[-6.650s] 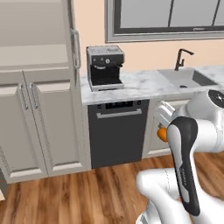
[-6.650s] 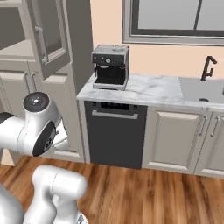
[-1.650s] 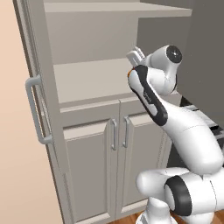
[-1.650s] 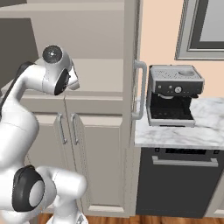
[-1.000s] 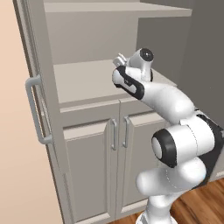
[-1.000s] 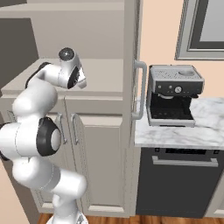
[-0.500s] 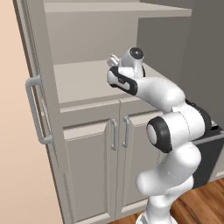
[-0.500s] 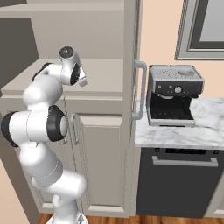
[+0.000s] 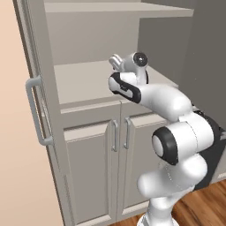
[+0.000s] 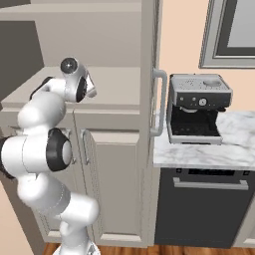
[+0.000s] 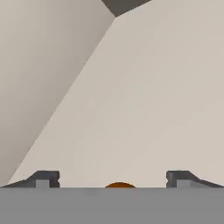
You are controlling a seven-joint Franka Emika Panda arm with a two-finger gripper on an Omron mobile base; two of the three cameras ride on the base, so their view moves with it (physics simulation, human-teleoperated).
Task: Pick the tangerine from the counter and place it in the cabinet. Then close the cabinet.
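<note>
Claw (image 11: 113, 179): jaws wide apart, holding nothing, inside cabinet (image 9: 84, 84).
Tangerine (image 11: 119, 185): btwn fingertips (image 11: 43, 178), low, on shelf; contact unclear.

A coffee machine (image 10: 199, 108), silver with a black front and a dark recess at its middle, stands at the left end of the marbled slab, close to that slab's left edge and set back toward the peach wall (image 10: 182, 40). Under the slab's front edge is a black dishwasher (image 10: 201, 211) with a grey bar handle across its top. High on the wall hangs a window (image 10: 231, 32) in a grey frame. Below the open shelf is a lower pair of doors (image 9: 117, 165), shut, each with a short grey bar handle near the middle seam. A wood floor (image 9: 201, 207) shows at the bottom.
</note>
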